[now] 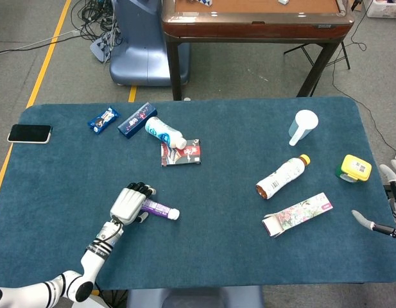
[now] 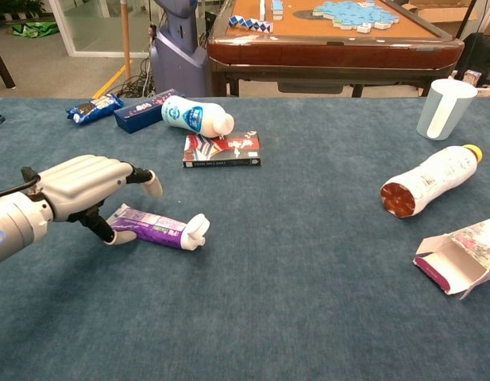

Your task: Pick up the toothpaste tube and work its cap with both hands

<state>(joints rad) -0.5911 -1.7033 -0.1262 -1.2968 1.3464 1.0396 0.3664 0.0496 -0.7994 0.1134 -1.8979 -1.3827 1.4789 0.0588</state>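
Down near the front-left part of the blue table (image 1: 249,128), the purple toothpaste tube (image 2: 153,227) lies flat, slightly angled, with its white cap (image 2: 196,230) pointing toward the table's middle. The left hand (image 2: 79,188) arches over the tube's flat tail end, its fingers curved forward and held close together above the tube while the thumb (image 2: 116,235) reaches down beside the tail; whether the tube is truly pinched I cannot tell. At the far right edge of the head view, the right hand (image 1: 389,199) sits beyond the table's side, fingers spread apart and holding nothing. Toward the back left lie a white bottle (image 2: 194,116) on its side and a small flat book (image 2: 222,149) just beside it. On the right are a mug, a tipped drink bottle (image 2: 428,180) and an opened carton (image 2: 463,263).
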